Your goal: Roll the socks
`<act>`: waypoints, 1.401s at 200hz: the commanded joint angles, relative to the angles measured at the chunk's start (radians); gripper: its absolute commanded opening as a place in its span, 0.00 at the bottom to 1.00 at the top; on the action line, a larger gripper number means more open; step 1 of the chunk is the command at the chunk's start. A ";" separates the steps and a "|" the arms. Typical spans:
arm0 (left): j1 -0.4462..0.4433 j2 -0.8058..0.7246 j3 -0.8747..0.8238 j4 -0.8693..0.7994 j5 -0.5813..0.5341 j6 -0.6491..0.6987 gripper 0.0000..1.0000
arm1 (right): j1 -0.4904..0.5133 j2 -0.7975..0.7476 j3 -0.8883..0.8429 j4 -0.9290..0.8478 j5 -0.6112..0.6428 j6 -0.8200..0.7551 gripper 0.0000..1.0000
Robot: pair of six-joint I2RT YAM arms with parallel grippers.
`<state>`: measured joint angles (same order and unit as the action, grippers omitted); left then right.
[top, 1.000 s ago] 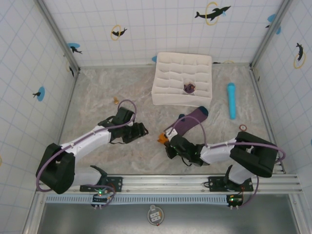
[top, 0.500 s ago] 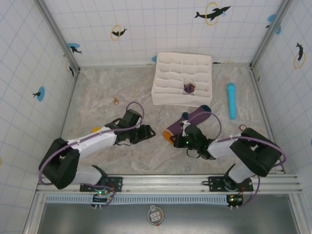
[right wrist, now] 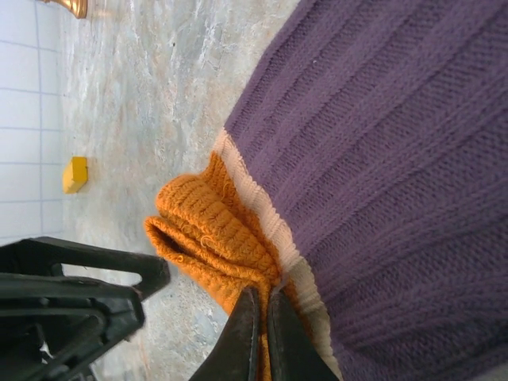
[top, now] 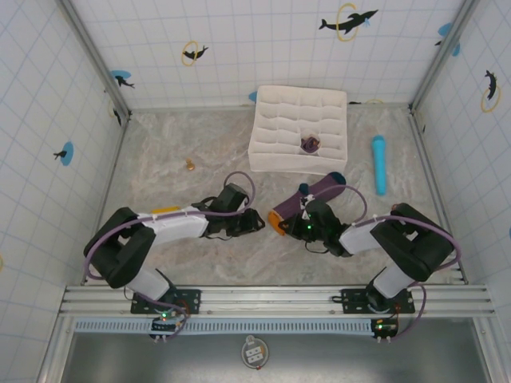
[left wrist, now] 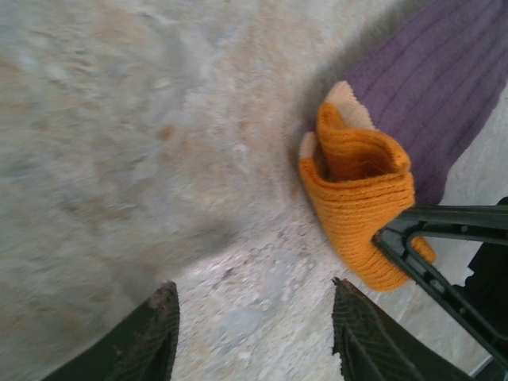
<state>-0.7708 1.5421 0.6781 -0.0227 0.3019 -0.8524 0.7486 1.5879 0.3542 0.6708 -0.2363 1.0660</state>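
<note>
A purple ribbed sock (top: pixel 319 191) lies slanted on the table, its orange cuff (top: pixel 275 220) nearest me and its dark teal end (top: pixel 337 178) by the box. In the right wrist view my right gripper (right wrist: pixel 260 317) is shut on the folded orange cuff (right wrist: pixel 208 230), beside the purple knit (right wrist: pixel 397 159). My left gripper (top: pixel 257 219) stands open just left of the cuff, nothing between its fingers (left wrist: pixel 159 329). The left wrist view has the cuff (left wrist: pixel 357 198) up and to the right of the jaws. A second purple sock (top: pixel 310 145) sits bundled in a box compartment.
A white compartment box (top: pixel 287 120) stands behind the sock. A light blue cylinder (top: pixel 378 163) lies at the right, a small red ring (top: pixel 397 209) below it. A small brass piece (top: pixel 191 165) rests at the left. Tiled walls close in the table.
My left gripper has moved right, up to the orange cuff, and its jaws have narrowed. The right gripper has shifted up and right with the cuff still in it.
</note>
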 commanded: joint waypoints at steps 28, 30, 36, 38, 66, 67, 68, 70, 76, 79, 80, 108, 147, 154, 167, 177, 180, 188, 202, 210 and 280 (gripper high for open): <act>-0.021 0.067 -0.009 0.178 -0.018 -0.033 0.43 | -0.010 0.049 -0.046 -0.065 0.002 0.073 0.00; -0.020 0.070 -0.007 0.180 -0.019 -0.034 0.42 | -0.010 0.050 -0.048 -0.064 0.002 0.075 0.00; -0.022 0.076 -0.006 0.183 -0.022 -0.034 0.42 | -0.011 0.050 -0.052 -0.061 0.002 0.079 0.00; -0.022 0.079 -0.006 0.184 -0.023 -0.034 0.41 | -0.012 0.050 -0.053 -0.059 0.001 0.080 0.00; -0.027 0.104 -0.003 0.214 -0.030 -0.044 0.39 | -0.017 0.055 -0.063 -0.044 -0.009 0.089 0.00; -0.027 0.106 -0.001 0.214 -0.029 -0.045 0.39 | -0.018 0.055 -0.063 -0.045 -0.009 0.091 0.00; -0.028 0.107 -0.001 0.215 -0.029 -0.045 0.38 | -0.018 0.055 -0.063 -0.044 -0.009 0.091 0.00; -0.028 0.109 0.001 0.216 -0.028 -0.045 0.38 | -0.018 0.055 -0.064 -0.043 -0.009 0.092 0.00; -0.031 0.117 0.005 0.216 -0.027 -0.046 0.38 | -0.020 0.054 -0.065 -0.042 -0.009 0.094 0.00; -0.031 0.120 0.007 0.216 -0.029 -0.046 0.38 | -0.019 0.054 -0.066 -0.040 -0.009 0.094 0.00; -0.031 0.121 0.007 0.215 -0.029 -0.046 0.38 | -0.020 0.054 -0.065 -0.040 -0.009 0.095 0.00; -0.045 0.135 0.005 0.251 -0.025 -0.047 0.38 | -0.023 0.057 -0.067 -0.025 -0.018 0.098 0.00; -0.055 0.159 -0.002 0.271 -0.045 -0.064 0.36 | -0.026 0.060 -0.070 -0.013 -0.023 0.107 0.00; -0.055 0.164 -0.004 0.274 -0.050 -0.068 0.36 | -0.027 0.062 -0.072 -0.008 -0.026 0.109 0.00; -0.055 0.175 -0.004 0.275 -0.061 -0.074 0.35 | -0.029 0.063 -0.075 -0.001 -0.029 0.113 0.00; -0.055 0.185 -0.002 0.278 -0.063 -0.076 0.35 | -0.030 0.064 -0.078 0.006 -0.032 0.118 0.00; -0.055 0.188 -0.002 0.278 -0.062 -0.077 0.34 | -0.031 0.064 -0.079 0.009 -0.032 0.119 0.00; -0.055 0.198 0.001 0.278 -0.064 -0.079 0.34 | -0.031 0.062 -0.081 0.013 -0.035 0.122 0.00; -0.055 0.211 0.003 0.283 -0.069 -0.082 0.34 | -0.033 0.058 -0.084 0.020 -0.042 0.130 0.00; -0.055 0.216 0.003 0.291 -0.069 -0.086 0.34 | -0.033 0.057 -0.087 0.027 -0.044 0.135 0.00; -0.055 0.247 0.027 0.243 -0.101 -0.105 0.00 | -0.048 0.066 -0.093 0.051 -0.068 0.132 0.00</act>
<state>-0.8192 1.7538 0.7006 0.3435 0.2630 -0.9504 0.7067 1.6260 0.2996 0.8043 -0.3016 1.2045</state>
